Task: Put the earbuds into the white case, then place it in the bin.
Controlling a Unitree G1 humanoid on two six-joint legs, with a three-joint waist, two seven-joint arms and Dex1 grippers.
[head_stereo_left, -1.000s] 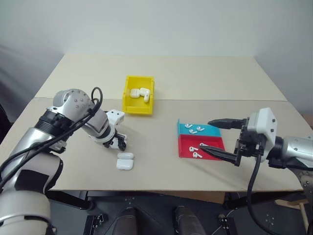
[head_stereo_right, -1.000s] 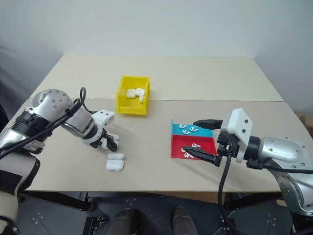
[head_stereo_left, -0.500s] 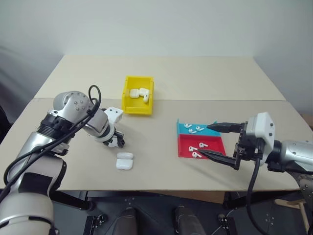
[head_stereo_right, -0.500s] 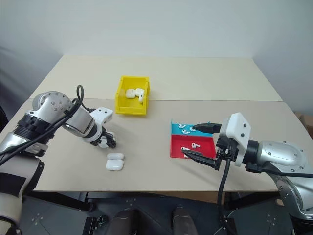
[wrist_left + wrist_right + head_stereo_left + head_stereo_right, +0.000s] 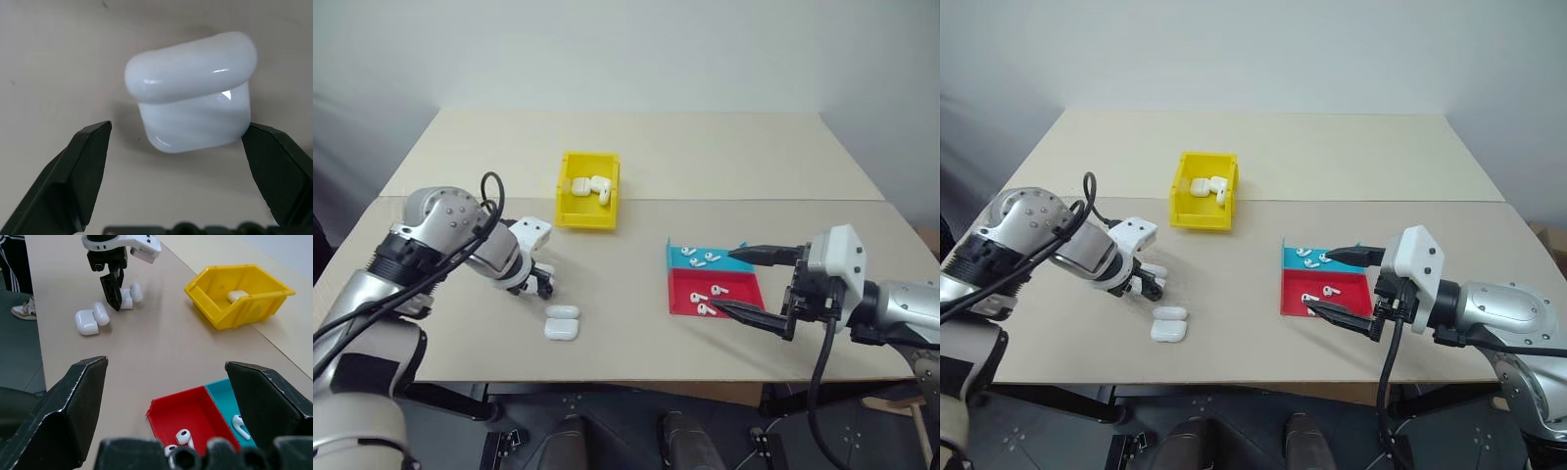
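Leftward since earlier, the left gripper (image 5: 178,161), jaws apart, straddles an open glossy white pebble case (image 5: 193,93): centre it, then close gently.

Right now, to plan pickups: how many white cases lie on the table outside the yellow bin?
2: a white case between the left gripper's open fingers, another case just nearer the robot.

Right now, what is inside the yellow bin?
Inside the yellow bin lie white cases, at least two, one with its lid open. Whether earbuds sit in them cannot be seen, and the near wall covers part of the bin floor.
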